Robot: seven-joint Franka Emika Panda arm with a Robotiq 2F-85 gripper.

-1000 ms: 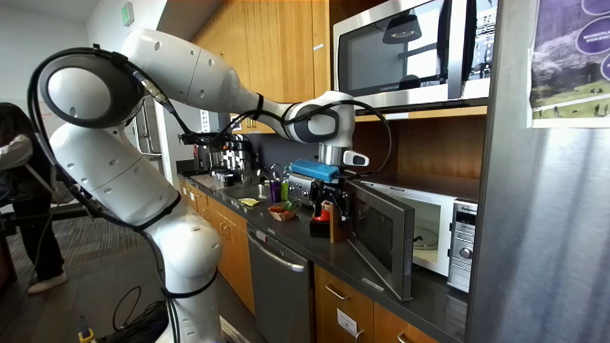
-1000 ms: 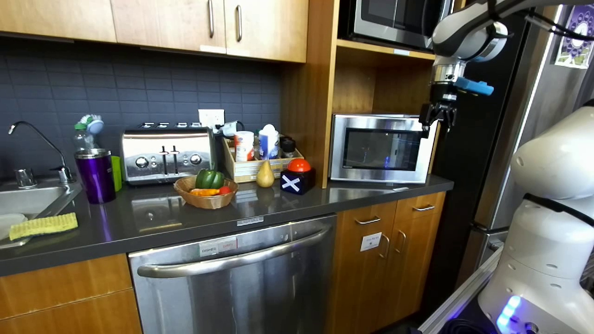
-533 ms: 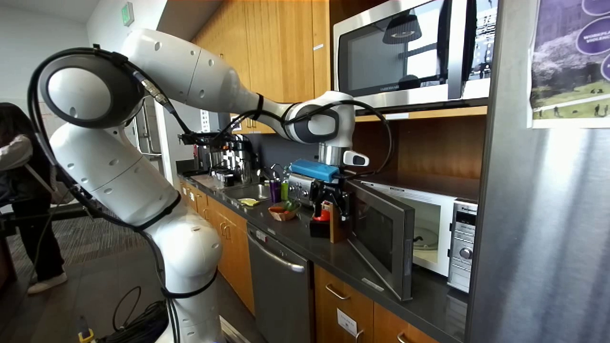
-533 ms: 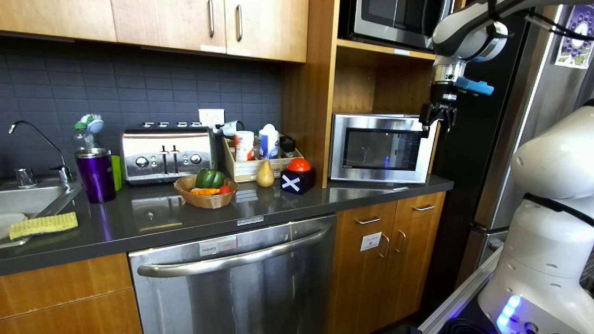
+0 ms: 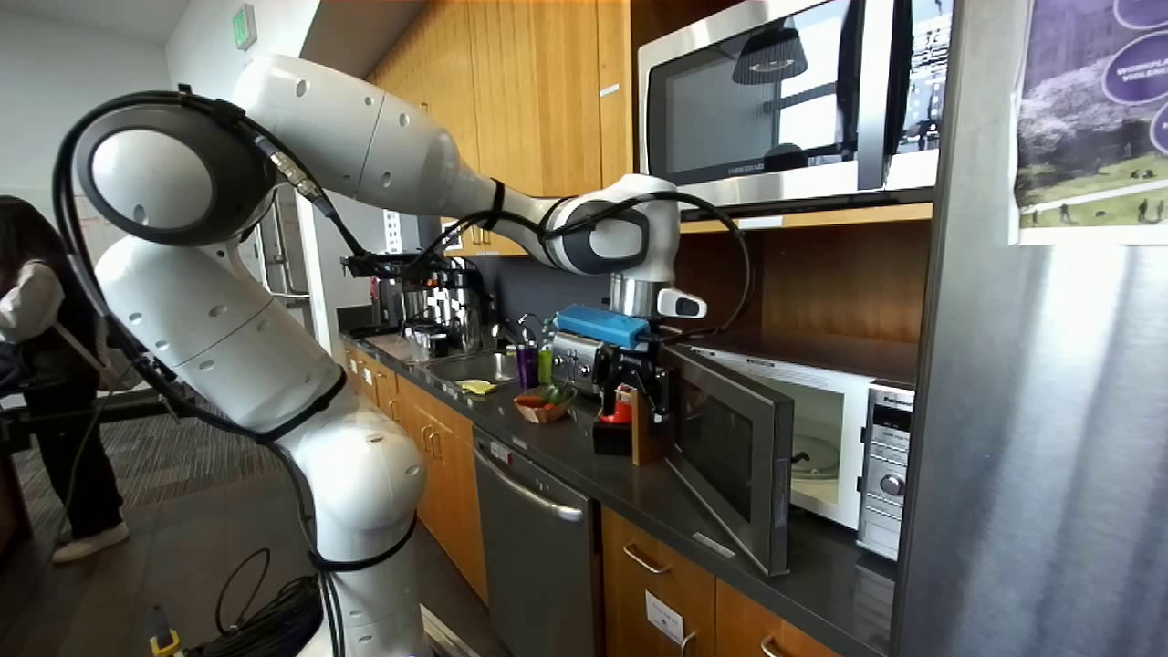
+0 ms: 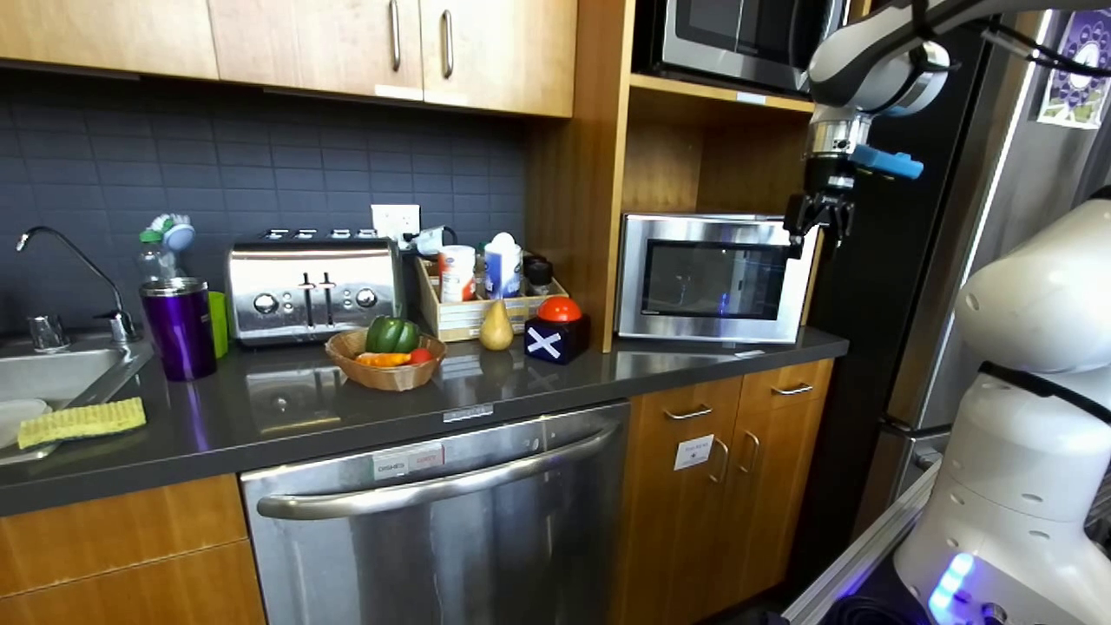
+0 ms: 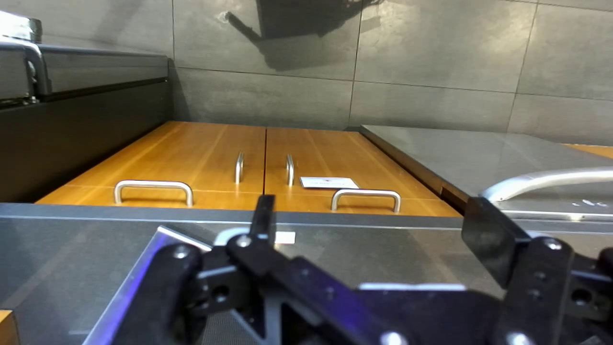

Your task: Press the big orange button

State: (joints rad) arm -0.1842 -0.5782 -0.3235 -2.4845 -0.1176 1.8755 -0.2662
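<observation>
A dark kitchen counter [image 6: 538, 391] crosses the middle of an exterior view, where a white robot arm [image 6: 1033, 312] fills the right edge; the job looks to be at the approach, the press not yet begun. A tall wooden panel [image 6: 590, 156] rises just right of centre, and to its right stands a microwave [image 6: 716, 278], its door [image 5: 730, 438] swung open, right of centre in an exterior view. At upper right, the black gripper [image 6: 818, 241] hangs in line with the microwave's top right corner; the wrist view shows its fingers [image 7: 488, 239] spread wide, gripping nothing. A black box [image 6: 560, 340] marked with a white X sits near mid-frame, just left of the panel. On top of it is the red-orange button [image 6: 560, 309], well apart from the gripper and absent from the wrist view. The next move likely calls for carrying the gripper left in that frame, clear of door and panel, to a spot above the button; closed fingers should push straight down more surely than spread ones, which might straddle it.
</observation>
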